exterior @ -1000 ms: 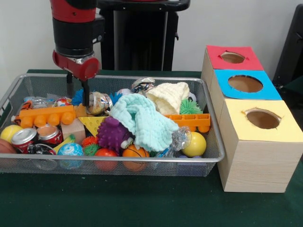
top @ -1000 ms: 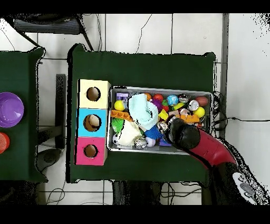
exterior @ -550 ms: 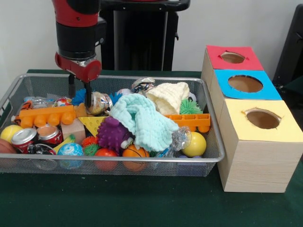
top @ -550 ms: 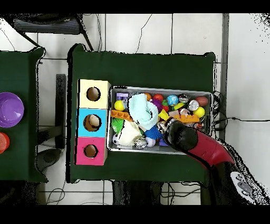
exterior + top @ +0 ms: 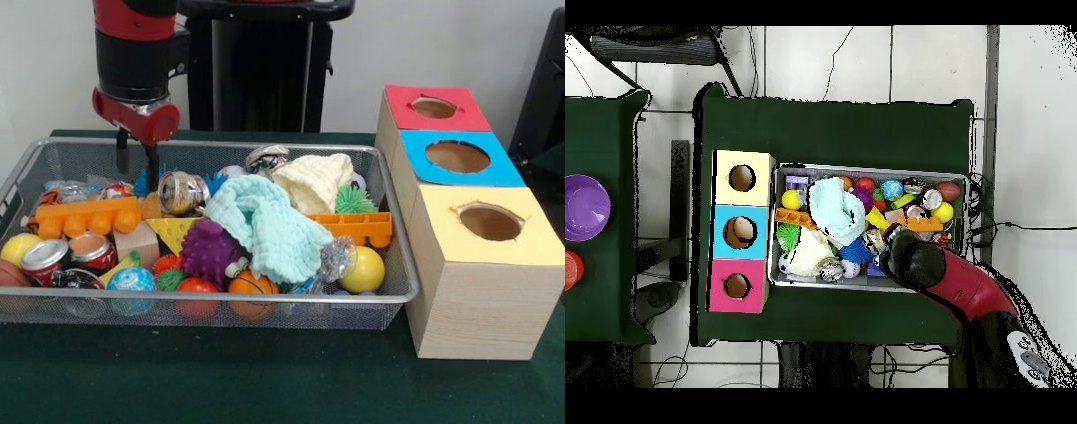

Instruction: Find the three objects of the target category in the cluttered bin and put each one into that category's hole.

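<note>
Pincer (image 5: 137, 162) is seen in the upper left of the front view, hanging over the far-left part of the wire mesh bin (image 5: 291, 311). Its 2 dark fingers (image 5: 153, 168) are held apart with nothing between them; the tips sit just above the clutter, beside a crushed silver can (image 5: 181, 192) to their right and above the orange toy brick (image 5: 85, 215).

In the overhead view the red arm (image 5: 960, 290) is seen entering from the lower right, covering the bin's lower-right part; the pincer itself is hidden under it there.

Bin contents, front view:
- light-blue cloth (image 5: 265, 225) draped mid-bin, cream knit cloth (image 5: 316, 180) behind it
- purple spiky ball (image 5: 210, 248) at centre front, small basketball (image 5: 251, 285) below it
- yellow ball (image 5: 365, 269) at front right, second orange brick (image 5: 357, 226) just behind it
- green spiky ball (image 5: 355, 200) at right rear
- 2 red-sided cans (image 5: 66, 255) at front left, wooden block (image 5: 137, 242) beside them, yellow wedge (image 5: 174, 231) next to the block
- blue-green globe ball (image 5: 131, 281) at the front rim

The target category can't be told from the frames.

3 wooden boxes are lined up right of the bin, each with 1 round hole on top: red-topped box (image 5: 433, 107) at the rear, blue-topped box (image 5: 459, 157) in the middle, yellow-topped box (image 5: 488, 223) nearest the lower right. All of it sits on the dark green bench (image 5: 265, 380).
</note>
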{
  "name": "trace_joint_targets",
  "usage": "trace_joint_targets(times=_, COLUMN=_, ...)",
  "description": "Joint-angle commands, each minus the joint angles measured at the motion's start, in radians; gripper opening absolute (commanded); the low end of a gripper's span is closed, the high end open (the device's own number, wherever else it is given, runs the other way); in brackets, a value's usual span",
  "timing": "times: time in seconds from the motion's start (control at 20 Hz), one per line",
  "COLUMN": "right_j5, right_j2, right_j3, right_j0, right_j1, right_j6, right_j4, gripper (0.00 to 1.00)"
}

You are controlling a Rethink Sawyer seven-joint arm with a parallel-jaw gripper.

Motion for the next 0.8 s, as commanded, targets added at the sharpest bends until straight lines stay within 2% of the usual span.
trace_joint_targets(times=0.05, right_j5=0.062, right_j2=0.013, right_j3=-0.006, right_j0=-0.018, right_j1=-0.008, right_j6=0.031, right_j4=-0.053, gripper=1.0)
trace_joint_targets(times=0.8, right_j5=-0.046, right_j2=0.034, right_j3=-0.065, right_j0=-0.086, right_j1=0.163, right_j6=0.028, right_j4=-0.098, gripper=1.0)
